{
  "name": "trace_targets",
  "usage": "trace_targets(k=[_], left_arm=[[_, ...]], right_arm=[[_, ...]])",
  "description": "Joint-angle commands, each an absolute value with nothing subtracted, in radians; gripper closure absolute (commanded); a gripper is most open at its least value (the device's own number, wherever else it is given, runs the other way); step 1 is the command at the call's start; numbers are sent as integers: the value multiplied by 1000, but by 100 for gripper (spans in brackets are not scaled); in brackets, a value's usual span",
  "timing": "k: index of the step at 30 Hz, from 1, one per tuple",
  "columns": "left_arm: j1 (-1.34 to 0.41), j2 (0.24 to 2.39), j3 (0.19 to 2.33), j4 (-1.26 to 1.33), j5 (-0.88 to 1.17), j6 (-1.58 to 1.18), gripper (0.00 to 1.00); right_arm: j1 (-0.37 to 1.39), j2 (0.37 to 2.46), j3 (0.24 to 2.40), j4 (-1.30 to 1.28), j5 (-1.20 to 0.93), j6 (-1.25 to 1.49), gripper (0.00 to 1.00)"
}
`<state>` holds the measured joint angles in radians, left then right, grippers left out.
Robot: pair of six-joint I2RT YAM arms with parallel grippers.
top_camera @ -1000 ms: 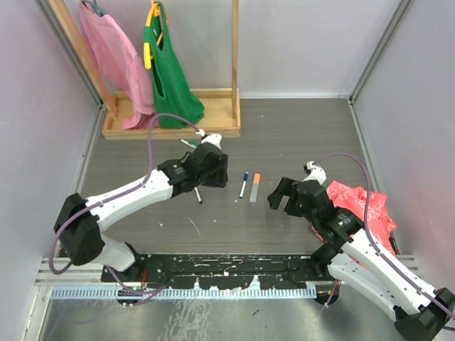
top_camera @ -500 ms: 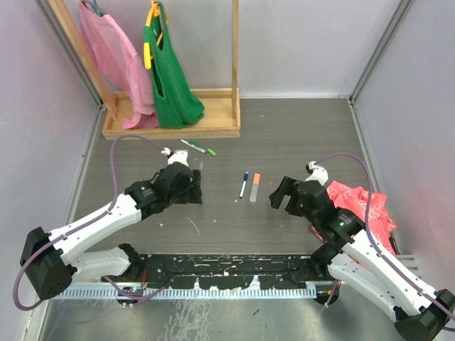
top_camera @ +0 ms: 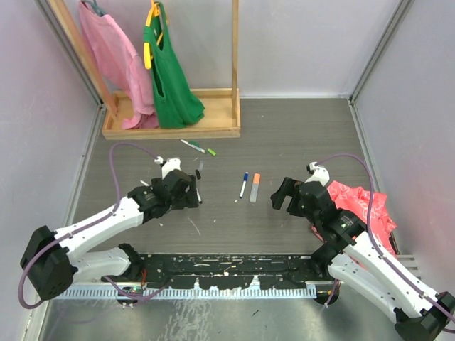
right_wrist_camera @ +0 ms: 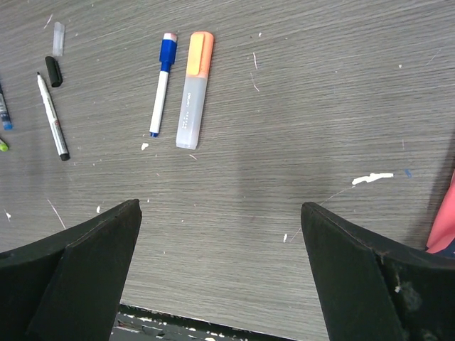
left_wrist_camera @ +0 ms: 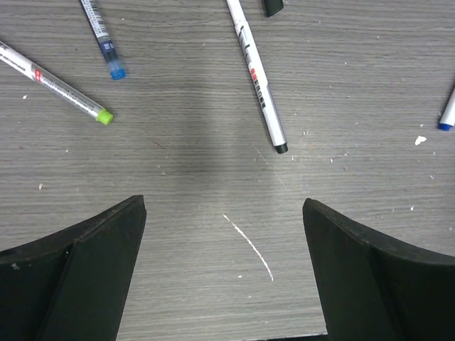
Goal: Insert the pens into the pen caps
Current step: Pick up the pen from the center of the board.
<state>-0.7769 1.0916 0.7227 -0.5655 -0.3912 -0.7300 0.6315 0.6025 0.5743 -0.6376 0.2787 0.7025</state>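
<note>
Grey wood-grain table [top_camera: 298, 135] (pens [left_wrist_camera: 257, 78] scattered), lilac walls [top_camera: 298, 42]

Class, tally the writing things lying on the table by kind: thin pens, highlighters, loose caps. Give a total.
Thin pens: 5 - green pen, light-green-tipped pen, blue-tipped pen, black-tipped pen, white-and-blue pen
Highlighters: 1 - orange highlighter
Loose caps: 4 - black cap, clear cap, light-green cap, dark-green cap
Total: 10

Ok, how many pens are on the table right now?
6: green pen near the wooden rack; blue-capped pen and orange-capped pen side by side mid-table; black-tipped pen, blue-tipped pen and light-green-tipped pen just ahead of the left gripper. Others may be hidden.
</note>
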Motion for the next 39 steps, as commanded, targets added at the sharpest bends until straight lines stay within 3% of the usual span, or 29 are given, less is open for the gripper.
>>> trace_targets(k=[1, 10, 20, 31, 39], left_arm=[[-761, 1168, 750, -471, -434, -760, 9], [-744, 1403, 843, -377, -443, -761, 23], [-742, 1580, 910, -320, -423, -769, 31], [-729, 1618, 881, -283, -424, -799, 48], [-714, 1596, 818, -266, -437, -818, 53]], right_arm=[[628, 610, 614, -625, 285, 683, 1], [628, 623, 606, -619, 276, 680, 1], [629, 632, 604, -611, 275, 671, 1], [628, 624, 602, -609, 258, 666, 1], [629, 617, 602, -609, 254, 665, 1]])
